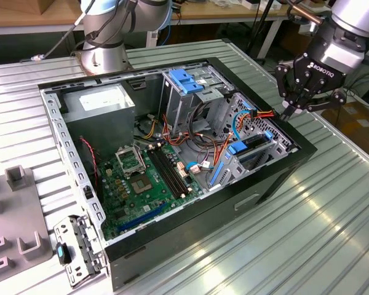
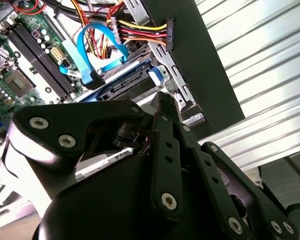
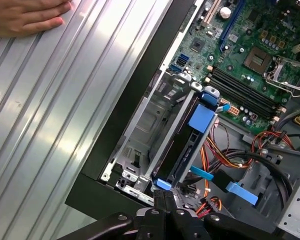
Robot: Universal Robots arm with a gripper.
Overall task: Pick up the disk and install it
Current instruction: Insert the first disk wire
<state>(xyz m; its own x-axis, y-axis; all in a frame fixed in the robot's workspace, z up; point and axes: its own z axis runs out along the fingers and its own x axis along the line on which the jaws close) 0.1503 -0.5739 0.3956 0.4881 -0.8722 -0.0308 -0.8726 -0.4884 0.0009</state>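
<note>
My black pincer has its fingers pressed together on nothing, tips just at the near blue end of the flat silver-metal disk in its blue plastic frame; closed, I judge, to push rather than grip. The disk stands on edge in the grey metal drive cage, as its rails demand, long axis running away from me toward the green motherboard. Farthest off, a person's hand rests on the ribbed metal table.
</note>
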